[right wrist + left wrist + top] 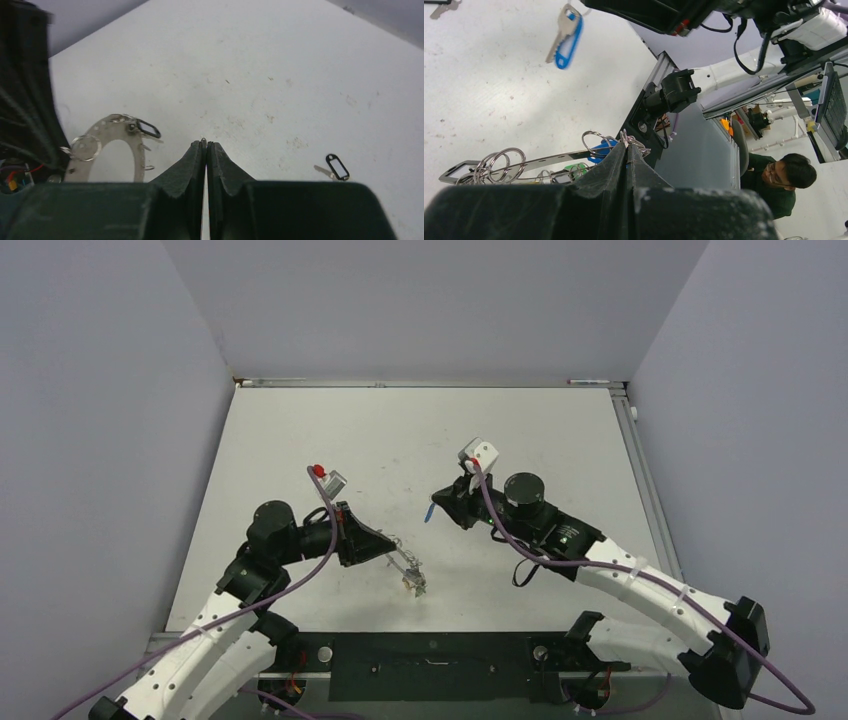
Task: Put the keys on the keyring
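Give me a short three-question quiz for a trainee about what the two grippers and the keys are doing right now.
1. True or false: the left gripper stands open, apart from the keyring.
2. What colour is the head of the key hanging from the right gripper? A red, B blue, C yellow.
3. Fill in: the loose black-headed key lies on the ____.
Key: 1 false; 2 B; 3 table.

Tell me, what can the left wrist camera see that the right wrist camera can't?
Only the left wrist shows a blue-tagged key dangling in the air and a person in green. Only the right wrist shows the big round hole of the keyring, seen flat-on. Both show the keyring and the white table.
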{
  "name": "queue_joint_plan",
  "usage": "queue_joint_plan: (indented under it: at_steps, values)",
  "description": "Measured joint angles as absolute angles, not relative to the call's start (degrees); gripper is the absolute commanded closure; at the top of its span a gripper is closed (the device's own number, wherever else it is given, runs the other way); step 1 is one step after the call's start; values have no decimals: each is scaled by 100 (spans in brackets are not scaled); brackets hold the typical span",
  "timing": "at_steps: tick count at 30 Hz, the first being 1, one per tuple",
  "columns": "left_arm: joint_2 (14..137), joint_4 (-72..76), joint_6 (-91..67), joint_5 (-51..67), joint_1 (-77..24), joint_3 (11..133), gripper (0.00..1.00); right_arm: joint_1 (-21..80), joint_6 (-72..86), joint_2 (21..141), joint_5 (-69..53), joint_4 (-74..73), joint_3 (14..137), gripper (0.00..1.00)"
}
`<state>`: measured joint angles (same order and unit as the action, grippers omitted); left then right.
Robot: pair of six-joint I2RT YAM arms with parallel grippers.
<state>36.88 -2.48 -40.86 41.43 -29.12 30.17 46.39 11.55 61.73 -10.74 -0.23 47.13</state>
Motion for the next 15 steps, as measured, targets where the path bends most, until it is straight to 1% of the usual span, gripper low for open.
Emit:
queue_joint_plan:
  at_steps: [6, 10, 15]
  values:
    - [3780, 172, -4117, 4311, -2912, 3013, 100, 5218, 451, 5621, -1181, -32, 4934, 95]
    - [3859, 445, -4244, 4379, -2912, 2995, 100, 5441, 139, 5579, -1168, -54, 4984, 95]
    - [3813, 1177, -4709, 4379, -2912, 2681, 100, 5968, -152, 5666, -1046, -204, 5011, 95]
